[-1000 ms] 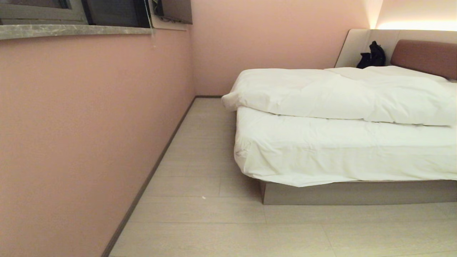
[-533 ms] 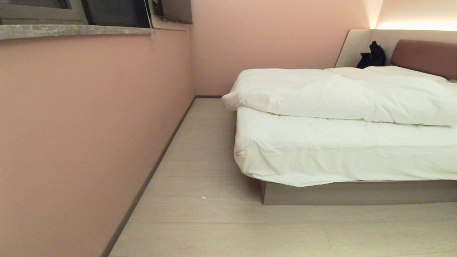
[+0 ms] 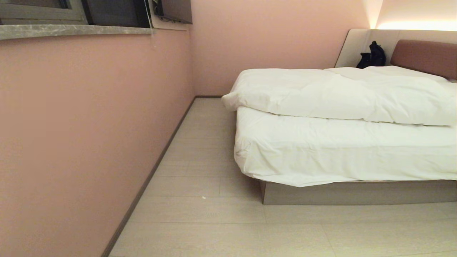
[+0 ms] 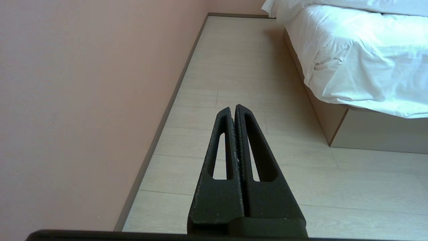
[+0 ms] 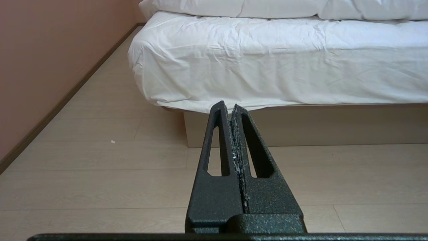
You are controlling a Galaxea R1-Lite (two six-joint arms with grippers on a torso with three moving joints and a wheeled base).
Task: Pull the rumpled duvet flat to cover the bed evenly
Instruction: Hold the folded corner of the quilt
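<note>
Head view: the duvet [image 3: 339, 96] lay bunched along the far side of the bed, leaving the bed [image 3: 357, 192] bare along its near side. Left wrist view: the left gripper [image 4: 235, 110] was pressed together over floor [image 4: 240, 67]. Right wrist view: the right gripper [image 5: 228, 107] was also together, empty. Best to drive close, then seize the duvet's near edge.

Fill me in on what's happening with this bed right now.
Nothing is being handled yet. The duvet lies bunched along the far side of the bed, leaving the near part of the white-sheeted mattress bare. The left claw and right claw are both shut and empty, over the floor short of the bed, the left nearer the pink wall. The pulling has not begun.
</note>
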